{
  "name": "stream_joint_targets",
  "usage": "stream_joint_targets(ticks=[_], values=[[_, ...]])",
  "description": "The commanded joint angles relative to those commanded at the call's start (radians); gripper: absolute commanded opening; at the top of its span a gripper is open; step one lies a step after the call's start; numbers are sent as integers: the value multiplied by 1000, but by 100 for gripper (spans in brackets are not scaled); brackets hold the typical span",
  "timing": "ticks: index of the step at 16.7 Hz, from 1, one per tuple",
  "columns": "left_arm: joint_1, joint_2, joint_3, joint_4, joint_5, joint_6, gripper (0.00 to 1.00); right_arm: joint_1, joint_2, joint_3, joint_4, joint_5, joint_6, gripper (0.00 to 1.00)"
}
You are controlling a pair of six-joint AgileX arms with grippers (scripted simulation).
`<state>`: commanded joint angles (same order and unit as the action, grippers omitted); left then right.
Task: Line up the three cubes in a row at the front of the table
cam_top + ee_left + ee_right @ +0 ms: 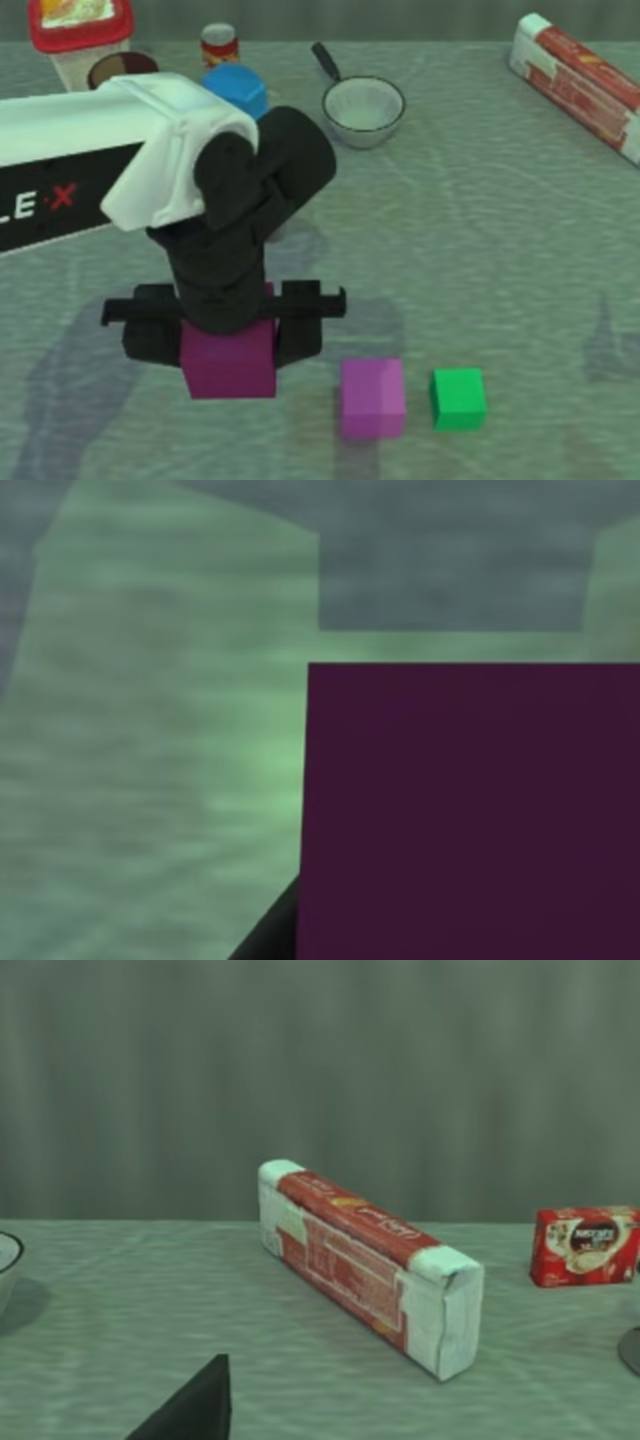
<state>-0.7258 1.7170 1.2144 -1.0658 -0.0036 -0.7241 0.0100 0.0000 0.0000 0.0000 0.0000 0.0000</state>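
My left gripper (230, 342) is shut on the large dark magenta-purple cube (230, 370) at the front left of the table (500, 260), with a black finger on each side of it. That cube (470, 810) fills much of the left wrist view, and one finger (272, 935) lies against its edge. To its right sit the medium pinkish-purple cube (372, 398) and then the small green cube (458, 399), close together near the front. My right arm is out of the top view. One of its fingers (196, 1410) shows, with nothing held.
Along the back stand a red-lidded tub (78, 25), a brown cup (120, 68), a can (219, 42), a blue object (238, 88) and a small pan (363, 108). A long red-and-white box (580, 85) lies at back right, and a red carton (585, 1246) sits beyond it.
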Motion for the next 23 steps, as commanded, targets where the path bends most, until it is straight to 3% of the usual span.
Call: stream_joint_targets(ticks=[5,12,17,23], values=[[5,11,-9,16,0,4,0,0,0,0,0,0,0,100],[9,102,-153,260,1,10,0,0,0,0,0,0,0,100],[9,111,-165,276,0,10,0,0,0,0,0,0,0,100],[9,111,-165,276,0,10,45,0,0,0,0,0,0,100]])
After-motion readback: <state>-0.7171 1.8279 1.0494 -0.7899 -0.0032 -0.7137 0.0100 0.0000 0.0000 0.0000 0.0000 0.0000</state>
